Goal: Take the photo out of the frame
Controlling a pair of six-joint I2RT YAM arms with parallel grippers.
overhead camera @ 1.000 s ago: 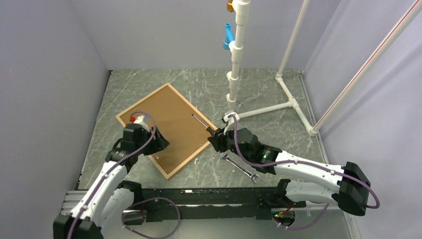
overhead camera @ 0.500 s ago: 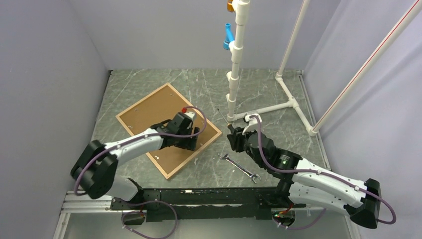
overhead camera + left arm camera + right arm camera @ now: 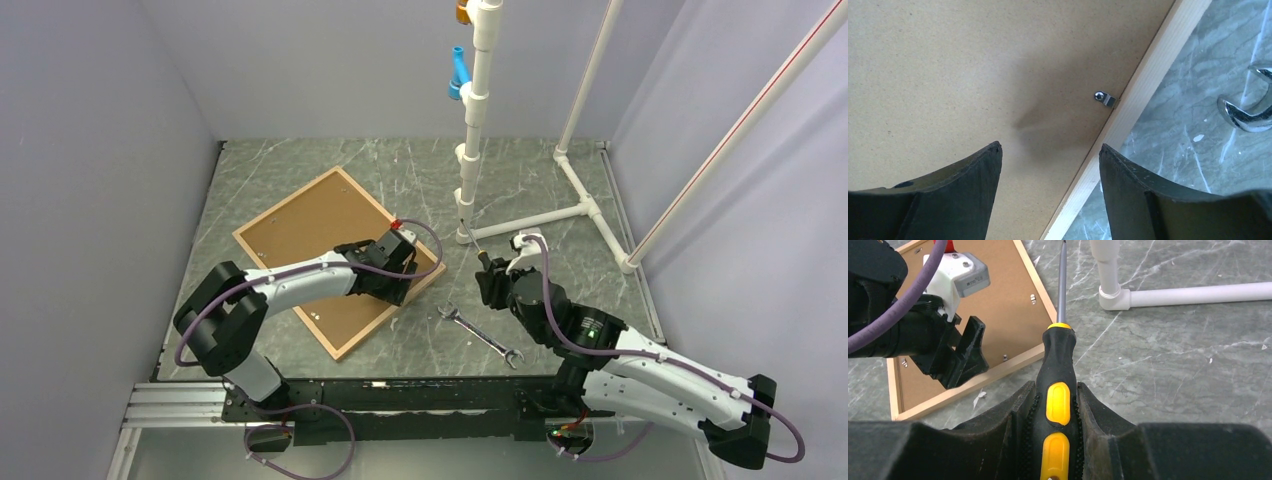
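The frame (image 3: 372,333) lies face down on the table, its thin pale wood strip (image 3: 1143,85) around a plain brown backing board (image 3: 300,235). The photo is hidden under that board. A small metal clip (image 3: 1105,98) sits at the board's edge. My left gripper (image 3: 1049,146) hovers open over the frame's right edge (image 3: 1013,365), one finger above the board, the other above the strip and table. My right gripper (image 3: 1057,387) is shut on a black and yellow screwdriver (image 3: 1059,355), held off the frame to its right, shaft (image 3: 472,240) pointing toward the back.
A chrome wrench (image 3: 482,336) lies on the marble table just right of the frame's near edge. A white pipe stand (image 3: 470,150) rises behind the screwdriver, with its base pipes (image 3: 1168,294) running right. Grey walls close in left and back.
My left arm swung right across the board from the frame's middle to its right edge. The right gripper carried the screwdriver away from the frame, rightward.
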